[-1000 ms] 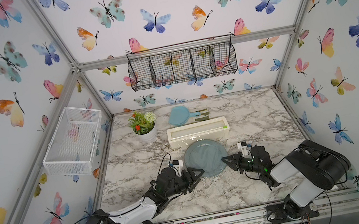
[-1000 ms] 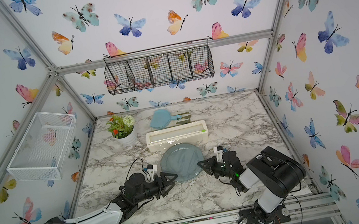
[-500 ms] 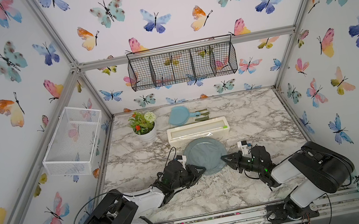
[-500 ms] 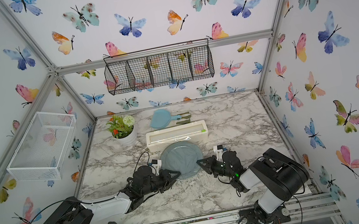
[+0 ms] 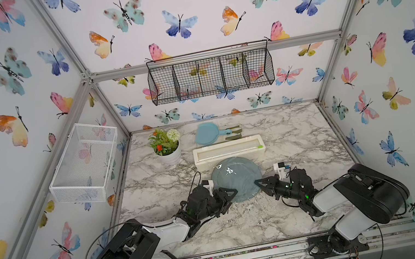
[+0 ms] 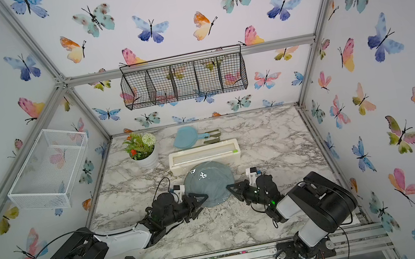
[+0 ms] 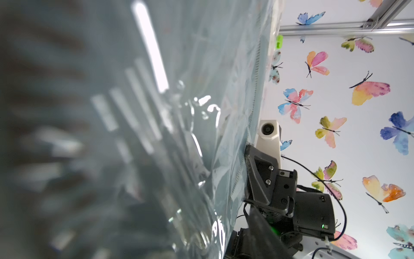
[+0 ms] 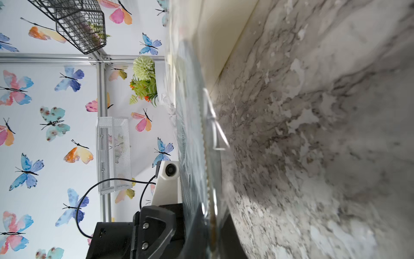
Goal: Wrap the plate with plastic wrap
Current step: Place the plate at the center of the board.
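The grey-blue plate (image 5: 237, 179) (image 6: 208, 183) lies in front of the cream box (image 5: 229, 151), under wrinkled glossy plastic wrap (image 5: 228, 171) (image 7: 197, 105). My left gripper (image 5: 228, 192) (image 6: 198, 197) is at the plate's near-left rim, open, with one finger (image 7: 259, 226) standing clear of the film-covered edge. My right gripper (image 5: 259, 183) (image 6: 230, 188) (image 8: 210, 237) is at the near-right rim, shut on the plate (image 8: 192, 134) and the film over it.
A potted plant (image 5: 166, 146) and a light-blue handled dish (image 5: 205, 134) stand at the back. The box's green slider (image 5: 260, 146) is at its right end. A white mesh basket (image 5: 85, 163) hangs on the left wall and a black wire basket (image 5: 210, 76) on the back wall.
The left arm's shoulder and elbow swung in towards the middle, while its gripper stayed at the plate's rim. The plate slid slightly back towards the box. The right arm kept its place.
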Robot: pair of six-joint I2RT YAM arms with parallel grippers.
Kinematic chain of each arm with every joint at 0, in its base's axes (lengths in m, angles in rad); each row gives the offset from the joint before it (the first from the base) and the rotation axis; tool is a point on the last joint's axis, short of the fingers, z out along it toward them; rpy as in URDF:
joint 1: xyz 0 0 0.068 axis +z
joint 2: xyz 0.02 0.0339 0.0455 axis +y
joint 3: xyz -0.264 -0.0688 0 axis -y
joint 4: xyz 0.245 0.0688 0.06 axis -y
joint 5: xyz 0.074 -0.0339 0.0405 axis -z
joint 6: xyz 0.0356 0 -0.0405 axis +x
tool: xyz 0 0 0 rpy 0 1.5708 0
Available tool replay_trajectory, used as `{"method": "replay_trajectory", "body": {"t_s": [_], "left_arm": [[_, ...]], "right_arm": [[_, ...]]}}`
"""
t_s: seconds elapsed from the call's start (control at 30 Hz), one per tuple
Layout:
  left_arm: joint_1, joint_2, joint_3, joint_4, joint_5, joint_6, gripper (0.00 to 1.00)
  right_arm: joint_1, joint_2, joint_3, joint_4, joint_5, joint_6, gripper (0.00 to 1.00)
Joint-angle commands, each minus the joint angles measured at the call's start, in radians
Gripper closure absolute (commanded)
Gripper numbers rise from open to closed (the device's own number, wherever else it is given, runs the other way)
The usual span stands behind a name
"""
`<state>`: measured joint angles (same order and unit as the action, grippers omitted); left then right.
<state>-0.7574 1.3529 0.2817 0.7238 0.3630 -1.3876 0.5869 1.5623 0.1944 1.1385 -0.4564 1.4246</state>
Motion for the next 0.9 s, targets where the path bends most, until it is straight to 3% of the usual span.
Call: {"method": "replay_trajectory", "body": {"t_s": [0.0, 0.23, 0.4, 0.57, 0.87], "left_arm": [[-0.012, -0.09, -0.051, -0.097, 0.01, 0.102, 0.26], [-0.01, -0.357, -0.073, -0.529, -0.12, 0.253, 0.3], [0.016, -0.483, -0.086, -0.595, -0.195, 0.275, 0.33], [0.095, -0.466, -0.055, -0.582, -0.138, 0.306, 0.34], [0.143, -0.344, 0.07, -0.649, -0.056, 0.415, 0.38]], "right_arm": [[0.014, -0.034, 0.032, 0.04, -0.097, -0.057, 0.98], [0.016, -0.088, 0.014, -0.145, -0.163, -0.194, 0.98], [0.017, -0.058, -0.023, -0.073, -0.18, -0.198, 0.98], [0.018, 0.041, -0.059, 0.056, -0.182, -0.202, 0.98], [0.018, 0.253, -0.139, 0.38, -0.159, -0.116, 0.98]]}}
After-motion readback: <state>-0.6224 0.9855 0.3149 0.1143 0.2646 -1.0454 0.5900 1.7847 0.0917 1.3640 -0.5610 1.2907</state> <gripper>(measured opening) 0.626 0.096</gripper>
